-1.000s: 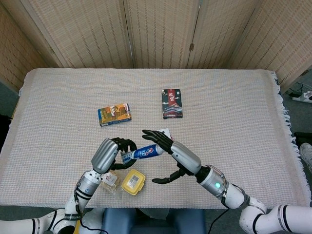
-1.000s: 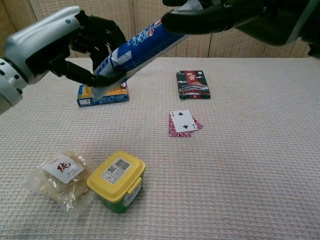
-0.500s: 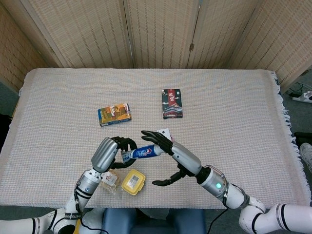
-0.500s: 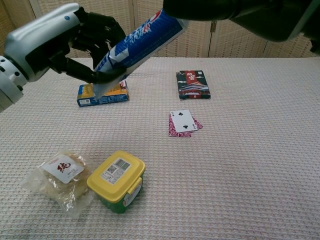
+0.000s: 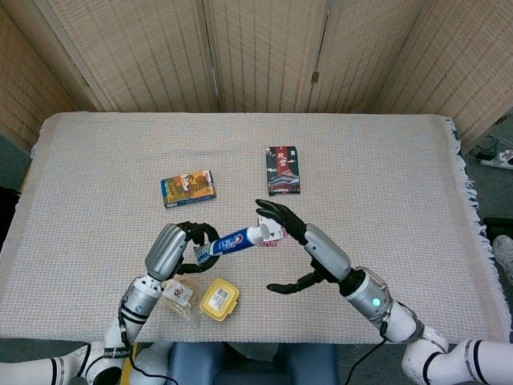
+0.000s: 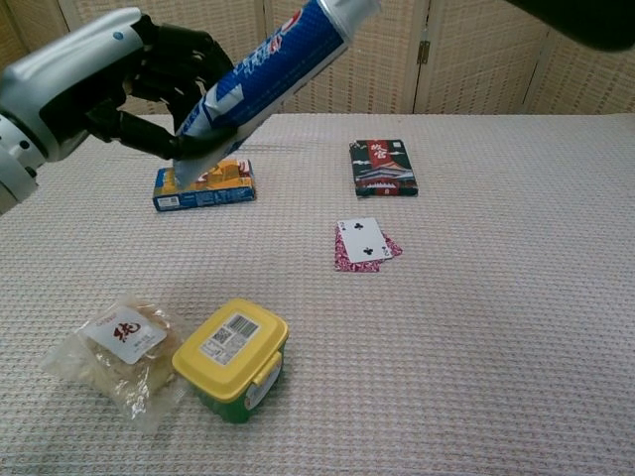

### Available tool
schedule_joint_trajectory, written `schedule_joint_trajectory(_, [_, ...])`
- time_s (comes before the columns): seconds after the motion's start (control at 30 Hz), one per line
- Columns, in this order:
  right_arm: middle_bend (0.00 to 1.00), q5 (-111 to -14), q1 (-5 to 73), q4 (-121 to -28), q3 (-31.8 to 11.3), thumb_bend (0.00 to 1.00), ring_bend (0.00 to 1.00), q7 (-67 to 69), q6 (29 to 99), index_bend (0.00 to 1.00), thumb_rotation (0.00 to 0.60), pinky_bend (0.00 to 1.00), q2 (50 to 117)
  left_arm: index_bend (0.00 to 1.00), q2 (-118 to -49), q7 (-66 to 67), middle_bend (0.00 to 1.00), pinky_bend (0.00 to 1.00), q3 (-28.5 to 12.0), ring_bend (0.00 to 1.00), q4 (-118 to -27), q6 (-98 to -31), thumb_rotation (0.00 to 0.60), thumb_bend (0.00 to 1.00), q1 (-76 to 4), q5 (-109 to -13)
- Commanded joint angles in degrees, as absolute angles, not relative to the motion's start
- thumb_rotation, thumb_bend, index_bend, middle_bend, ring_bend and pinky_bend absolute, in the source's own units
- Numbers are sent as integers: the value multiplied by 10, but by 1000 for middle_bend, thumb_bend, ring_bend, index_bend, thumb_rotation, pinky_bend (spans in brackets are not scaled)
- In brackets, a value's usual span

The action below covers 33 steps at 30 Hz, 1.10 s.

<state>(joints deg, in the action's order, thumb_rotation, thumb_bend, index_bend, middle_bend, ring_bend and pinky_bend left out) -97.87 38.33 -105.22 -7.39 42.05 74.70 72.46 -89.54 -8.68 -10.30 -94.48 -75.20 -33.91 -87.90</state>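
Note:
My left hand [image 5: 178,247] grips the flat tail end of a blue and white toothpaste tube [image 5: 232,241] and holds it above the cloth. The tube slants up to the right, with its white cap end free. In the chest view the same left hand [image 6: 149,79] and the tube [image 6: 268,69] fill the upper left. My right hand [image 5: 309,241] hovers just right of the cap with its fingers spread, holding nothing. Only a dark edge of it shows at the chest view's top right.
A yellow-lidded tub [image 6: 233,357] and a clear snack packet [image 6: 119,352] lie near the table's front edge. A blue and orange box [image 6: 203,183], a dark card box [image 6: 382,167] and loose playing cards [image 6: 365,243] lie further back on the woven cloth [image 5: 385,176].
My right hand has drawn slightly away from the tube's cap end to the right. The left hand keeps the tube, now tilted a little steeper.

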Motion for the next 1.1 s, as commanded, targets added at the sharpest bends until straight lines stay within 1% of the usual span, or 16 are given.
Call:
schedule_joint_trajectory(0.03, [0,-980,376,-1058,-75,237,0,421,757,0,504,0,707,768,-892,-90,792,604,-101,681,-936,-744,600,703,-339,-871])
schedule_joint_trajectory(0.13, [0,-984,367,-1065,-74,237,0,417,768,0,503,0,683,764,-886,-94,792,596,-100,677,-922,-722,600,703,-340,-849])
schedule_joint_trajectory(0.27, [0,-987,352,-1075,-70,237,0,412,782,0,503,0,654,751,-877,-85,792,560,-95,654,-900,-678,600,704,-345,-812])
schedule_joint_trajectory(0.47, [0,-994,332,-1079,-59,237,0,395,795,0,505,0,622,744,-884,-58,792,534,-97,637,-853,-631,600,704,-351,-758])
schedule_joint_trajectory(0.57, [0,-998,324,-1080,-53,238,0,390,799,0,503,0,613,743,-888,-39,791,518,-98,624,-831,-609,600,703,-355,-731])
schedule_joint_trajectory(0.7, [0,-1006,314,-1077,-45,238,0,378,804,0,503,0,604,743,-894,25,788,497,-93,610,-801,-589,600,704,-360,-698])
schedule_joint_trajectory(0.8, [0,-1007,308,-1075,-41,238,0,372,806,0,503,0,600,740,-890,76,764,492,-92,591,-804,-564,600,706,-363,-649])
schedule_joint_trajectory(0.93, [0,-1007,302,-1071,-37,237,0,368,804,0,504,0,597,711,-889,154,734,491,-91,569,-812,-549,600,709,-369,-584])
schedule_joint_trajectory(1.1, [0,-1008,297,-1066,-33,237,0,367,804,0,503,0,595,667,-892,198,704,487,-102,549,-824,-539,600,715,-377,-508])
